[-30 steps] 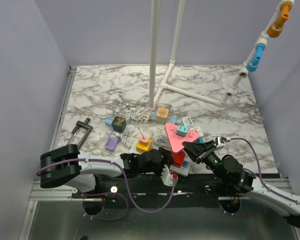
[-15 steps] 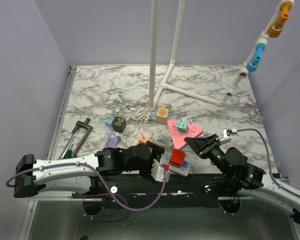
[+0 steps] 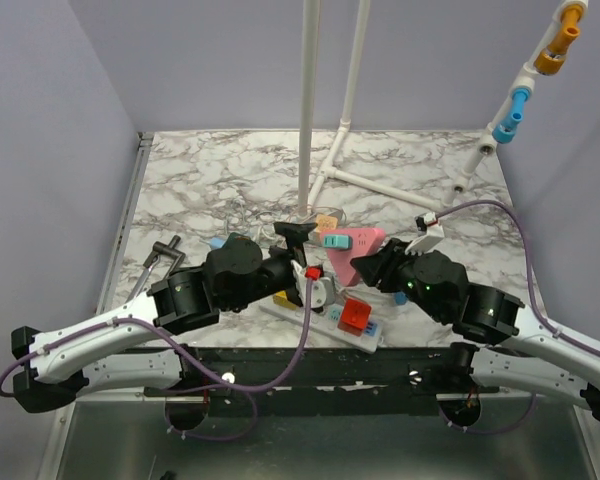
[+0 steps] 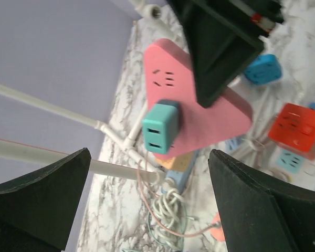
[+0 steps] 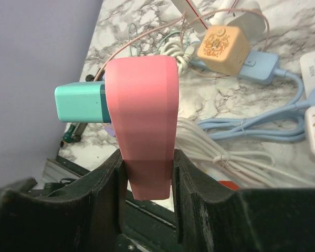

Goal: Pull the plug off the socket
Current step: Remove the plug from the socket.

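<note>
Inside pink socket [image 5: 142, 126]: teal plug [image 5: 80, 103] (right end effector [image 5: 147, 176] gripping).

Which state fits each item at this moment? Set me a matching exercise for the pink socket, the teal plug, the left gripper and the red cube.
Things:
1. pink socket
2. teal plug
3. left gripper
4. red cube

States:
A. open, holding nothing
B. clamped between the fingers of the right gripper, off the table
C. plugged into the pink socket's face
D. sitting on the white power strip on the table

Pairs: 1-B, 2-C, 3-A, 4-D
</note>
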